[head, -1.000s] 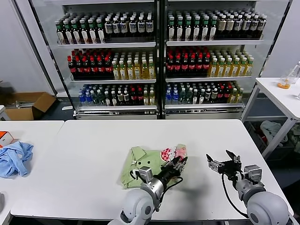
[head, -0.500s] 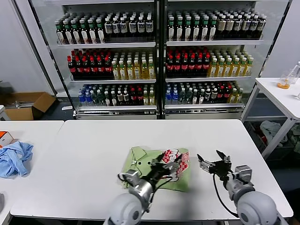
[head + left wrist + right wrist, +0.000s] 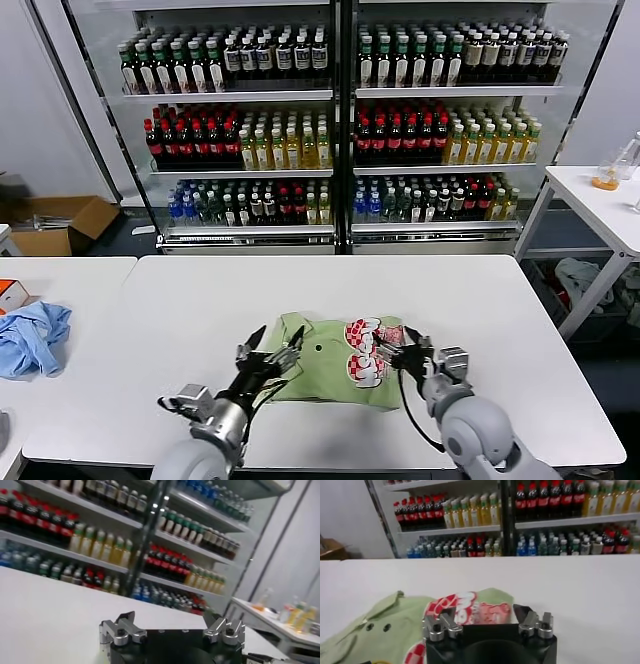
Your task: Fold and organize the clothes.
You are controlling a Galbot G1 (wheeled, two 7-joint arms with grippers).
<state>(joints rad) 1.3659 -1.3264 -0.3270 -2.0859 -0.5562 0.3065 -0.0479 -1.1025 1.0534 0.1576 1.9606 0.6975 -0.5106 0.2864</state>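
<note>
The clothes, a light green polo shirt (image 3: pixel 320 368), lie folded on the white table (image 3: pixel 180 310) with the red-and-white print (image 3: pixel 365 365) facing up on the right half. My left gripper (image 3: pixel 272 342) hovers open over the shirt's collar side. In the left wrist view this gripper (image 3: pixel 172 622) has only bare table between its fingers. My right gripper (image 3: pixel 403 346) is open at the shirt's right edge, next to the print. In the right wrist view its fingers (image 3: pixel 440 624) spread wide, with the shirt (image 3: pixel 395 625) and print (image 3: pixel 462 607) just beyond them.
A light blue garment (image 3: pixel 30 338) and an orange box (image 3: pixel 8 293) sit on a second table at the left. Glass-door coolers of bottles (image 3: pixel 340 120) stand behind. Another white table (image 3: pixel 600 200) is at the right, and a cardboard box (image 3: pixel 60 222) lies on the floor.
My left gripper let go of the shirt, opened and drew back left to the collar side. My right gripper moved left to the shirt's right edge. The printed half now lies flat.
</note>
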